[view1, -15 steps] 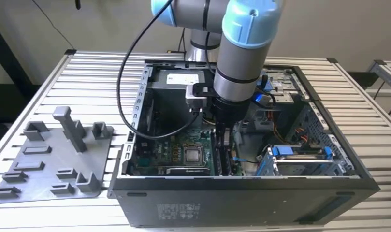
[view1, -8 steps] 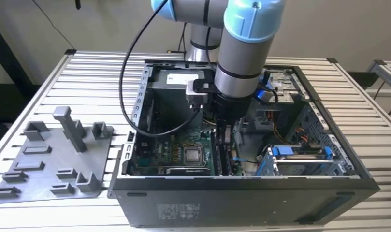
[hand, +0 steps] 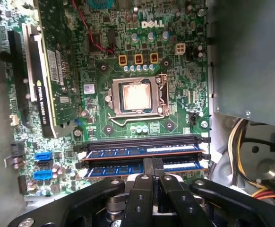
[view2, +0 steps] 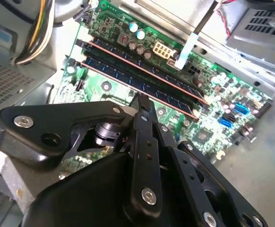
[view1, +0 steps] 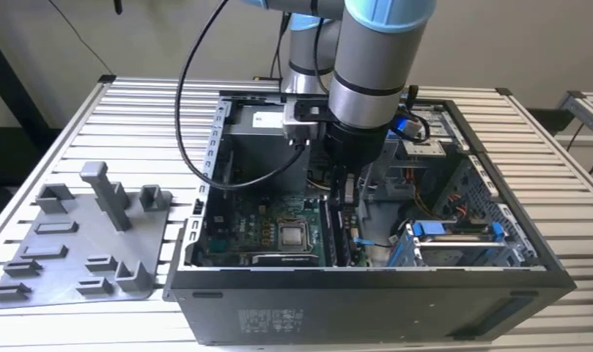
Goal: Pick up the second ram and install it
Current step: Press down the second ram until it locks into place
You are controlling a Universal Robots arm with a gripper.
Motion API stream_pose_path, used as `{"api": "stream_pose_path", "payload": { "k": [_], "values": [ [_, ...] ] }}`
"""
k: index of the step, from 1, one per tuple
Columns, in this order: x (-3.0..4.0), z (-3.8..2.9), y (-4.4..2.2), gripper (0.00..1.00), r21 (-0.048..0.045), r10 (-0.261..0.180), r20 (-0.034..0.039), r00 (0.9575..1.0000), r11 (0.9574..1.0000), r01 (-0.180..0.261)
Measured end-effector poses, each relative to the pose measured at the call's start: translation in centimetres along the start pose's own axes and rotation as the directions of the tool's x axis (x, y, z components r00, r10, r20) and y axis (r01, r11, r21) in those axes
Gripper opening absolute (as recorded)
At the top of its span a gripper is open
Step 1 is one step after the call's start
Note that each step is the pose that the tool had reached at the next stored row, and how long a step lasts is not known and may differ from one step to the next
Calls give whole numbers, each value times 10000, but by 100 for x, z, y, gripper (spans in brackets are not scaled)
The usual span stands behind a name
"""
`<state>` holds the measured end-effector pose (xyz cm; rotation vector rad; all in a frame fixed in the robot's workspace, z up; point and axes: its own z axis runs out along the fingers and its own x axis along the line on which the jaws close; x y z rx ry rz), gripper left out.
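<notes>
The second ram (hand: 114, 169) lies in the long slot of the green board (hand: 175, 71) closest to my gripper, beside a first stick (hand: 128, 151) in the neighbouring slot. In the second wrist view the second ram (view2: 109, 72) runs diagonally past my fingertips. My gripper (hand: 152, 166) is shut, its joined tips hovering over the middle of the ram's top edge, with nothing between them. In the exterior view my gripper (view1: 348, 198) reaches down into the open computer case (view1: 374, 293), above the dark slots.
A bare processor in its socket (hand: 136, 96) sits beyond the slots, and an upright expansion card (hand: 45, 75) stands further off. Cable bundles (hand: 251, 156) and a metal box (hand: 251, 56) crowd one end of the slots. A grey fixture plate (view1: 81, 249) lies at the exterior view's left.
</notes>
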<state>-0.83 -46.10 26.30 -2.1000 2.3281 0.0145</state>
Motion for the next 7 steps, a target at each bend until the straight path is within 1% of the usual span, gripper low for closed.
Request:
{"api": "stream_pose_path", "payload": {
  "k": [7],
  "values": [
    [0,-2,0,11,0,-1,3,10000,10000,1]
  ]
}}
